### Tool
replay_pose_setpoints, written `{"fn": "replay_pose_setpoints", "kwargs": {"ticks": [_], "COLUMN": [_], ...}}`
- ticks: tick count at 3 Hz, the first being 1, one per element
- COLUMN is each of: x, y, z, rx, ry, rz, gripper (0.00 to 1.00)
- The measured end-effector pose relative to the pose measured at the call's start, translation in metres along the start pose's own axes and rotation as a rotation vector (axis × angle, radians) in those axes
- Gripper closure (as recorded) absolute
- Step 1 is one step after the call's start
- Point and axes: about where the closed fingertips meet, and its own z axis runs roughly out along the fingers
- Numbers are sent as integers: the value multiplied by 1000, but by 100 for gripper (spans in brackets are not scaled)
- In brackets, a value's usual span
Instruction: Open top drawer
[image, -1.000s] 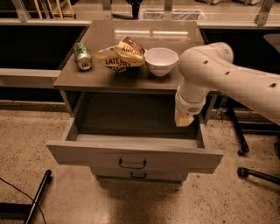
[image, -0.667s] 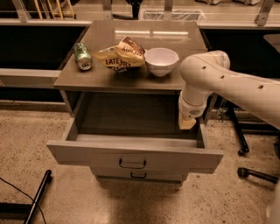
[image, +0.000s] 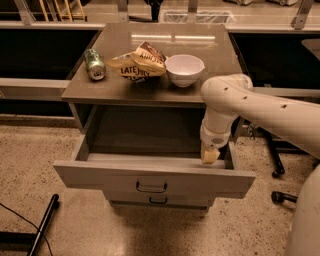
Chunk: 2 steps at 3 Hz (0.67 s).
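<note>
In the 4 o'clock corner of the top drawer | gripper hangs just behind its front, probably hooking it from inside rather than by the handle; can't tell its state | drawer sits pulled well out, but not done yet | you mind the bowl at 12.

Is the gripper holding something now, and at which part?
Nothing seen held. The gripper hangs inside the top drawer at its right front corner, away from the handle.

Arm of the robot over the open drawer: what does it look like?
The arm is a smooth, cream-white tube with rounded joints and small dark dots; no cables show. Its claw, just inside the front of the top drawer, is pale yellow.
</note>
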Motion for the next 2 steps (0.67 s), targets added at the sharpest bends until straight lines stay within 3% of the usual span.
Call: {"fn": "replay_pose_setpoints", "kwargs": {"ticks": [1, 2], "x": [-11, -13], "y": [45, 66], "z": [1, -8], "rx": [-40, -32], "ry": [-75, -154], "rz": [-25, -53], "gripper": [30, 6]}}
